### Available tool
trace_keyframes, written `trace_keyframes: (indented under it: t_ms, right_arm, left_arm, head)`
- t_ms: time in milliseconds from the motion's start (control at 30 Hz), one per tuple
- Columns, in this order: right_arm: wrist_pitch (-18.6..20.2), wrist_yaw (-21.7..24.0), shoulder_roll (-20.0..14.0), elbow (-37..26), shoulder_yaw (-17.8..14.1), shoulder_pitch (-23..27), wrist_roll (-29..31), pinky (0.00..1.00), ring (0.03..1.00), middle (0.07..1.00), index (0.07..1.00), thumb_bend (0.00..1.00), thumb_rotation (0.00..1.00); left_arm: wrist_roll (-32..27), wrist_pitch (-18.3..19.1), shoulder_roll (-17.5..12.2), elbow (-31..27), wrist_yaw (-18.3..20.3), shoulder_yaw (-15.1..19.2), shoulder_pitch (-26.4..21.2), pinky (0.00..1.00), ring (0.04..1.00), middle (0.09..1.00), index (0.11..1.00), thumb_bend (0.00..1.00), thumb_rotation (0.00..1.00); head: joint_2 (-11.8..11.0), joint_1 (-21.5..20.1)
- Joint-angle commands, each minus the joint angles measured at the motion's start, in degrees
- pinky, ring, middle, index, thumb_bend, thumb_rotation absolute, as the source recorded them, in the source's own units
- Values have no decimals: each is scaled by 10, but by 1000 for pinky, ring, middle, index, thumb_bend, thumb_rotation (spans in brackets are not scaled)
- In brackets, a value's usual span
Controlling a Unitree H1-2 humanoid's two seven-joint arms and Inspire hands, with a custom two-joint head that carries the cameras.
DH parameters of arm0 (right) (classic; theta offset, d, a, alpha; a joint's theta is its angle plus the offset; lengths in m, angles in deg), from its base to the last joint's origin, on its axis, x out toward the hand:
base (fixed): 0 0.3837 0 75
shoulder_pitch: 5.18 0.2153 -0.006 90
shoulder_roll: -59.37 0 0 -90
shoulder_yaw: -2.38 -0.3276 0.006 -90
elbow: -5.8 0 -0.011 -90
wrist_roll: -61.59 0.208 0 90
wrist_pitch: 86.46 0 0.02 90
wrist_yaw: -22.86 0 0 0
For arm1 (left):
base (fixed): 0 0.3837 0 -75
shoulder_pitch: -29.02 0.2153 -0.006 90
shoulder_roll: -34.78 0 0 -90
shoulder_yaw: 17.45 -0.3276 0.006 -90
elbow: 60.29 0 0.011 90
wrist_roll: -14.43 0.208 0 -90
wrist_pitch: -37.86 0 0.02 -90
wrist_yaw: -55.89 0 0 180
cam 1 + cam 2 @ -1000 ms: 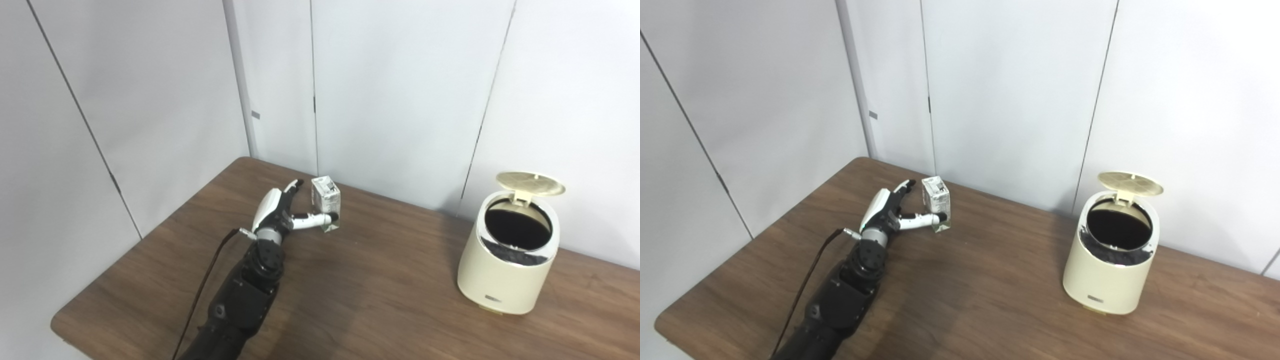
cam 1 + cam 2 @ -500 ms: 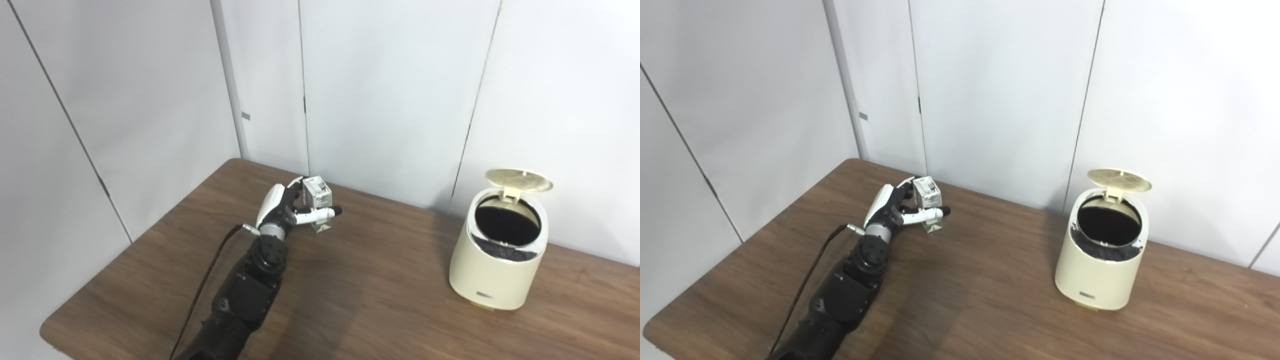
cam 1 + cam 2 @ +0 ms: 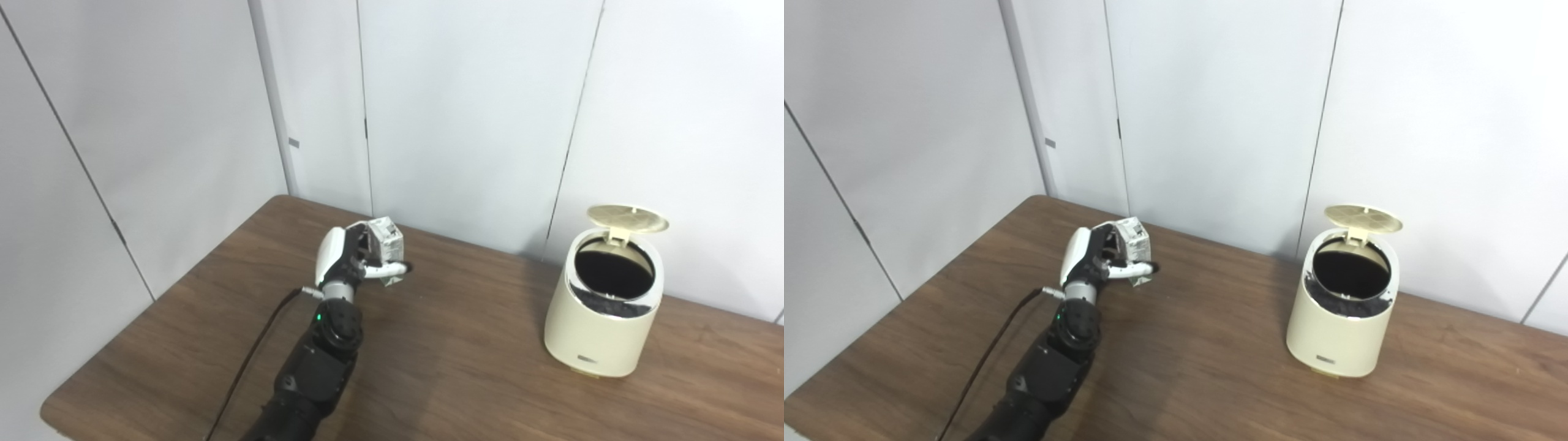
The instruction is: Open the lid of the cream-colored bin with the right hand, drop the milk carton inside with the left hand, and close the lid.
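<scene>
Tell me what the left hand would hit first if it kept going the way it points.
Likely the wall behind the table; the left hand, shut on the carton, points away, well left of the bin.

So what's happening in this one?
The robot's left hand is closed around a small white milk carton, which still stands on the brown wooden table. Off to the right stands the cream-colored round bin, its hinged lid already up and the dark inside showing. The carton is not yet over the bin. The right hand is out of view.
</scene>
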Motion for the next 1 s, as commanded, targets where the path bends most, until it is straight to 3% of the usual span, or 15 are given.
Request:
trace_keyframes:
  t_ms: [0,100,233,467,567,733,800,967]
  right_arm:
    - [-6,-6,0,-22,-4,3,2,420,604,670,639,268,376]
    - [-3,-5,0,-24,-4,2,2,423,605,672,640,255,327]
    - [-3,-4,0,-24,-2,3,4,458,628,676,644,274,398]
    - [-11,-4,4,-16,2,6,11,399,588,677,644,277,373]
    - [-6,-6,10,-15,7,8,-1,436,612,678,647,276,389]
    - [-13,-18,30,-6,18,22,-34,473,632,681,653,279,428]
    - [-12,-22,39,-7,23,27,-49,457,622,677,648,288,504]
    - [-11,-39,61,3,39,43,-90,338,535,657,626,249,554]
  left_arm:
    - [16,-26,-8,0,-44,6,-42,400,472,493,492,532,1]
    - [11,-33,-8,7,-53,5,-46,331,415,462,494,525,0]
    - [9,-40,-10,10,-56,2,-47,363,439,482,484,524,0]
    - [0,-46,-9,11,-56,9,-49,381,448,496,476,523,0]
    - [-23,-61,-3,-1,-49,20,-47,372,439,492,479,523,0]
    - [-28,-116,10,-55,-45,13,-28,333,423,492,505,504,0]
    - [-23,-145,16,-93,-43,5,-16,327,418,491,513,503,0]
    - [-58,-235,36,-184,-7,-5,5,281,384,493,525,499,0]
  head:
    - [1,0]
    - [1,0]
    - [0,-1]
    - [-2,-7]
    - [-5,-17]
    - [-11,-57]
    - [-13,-69]
    - [-16,-110]
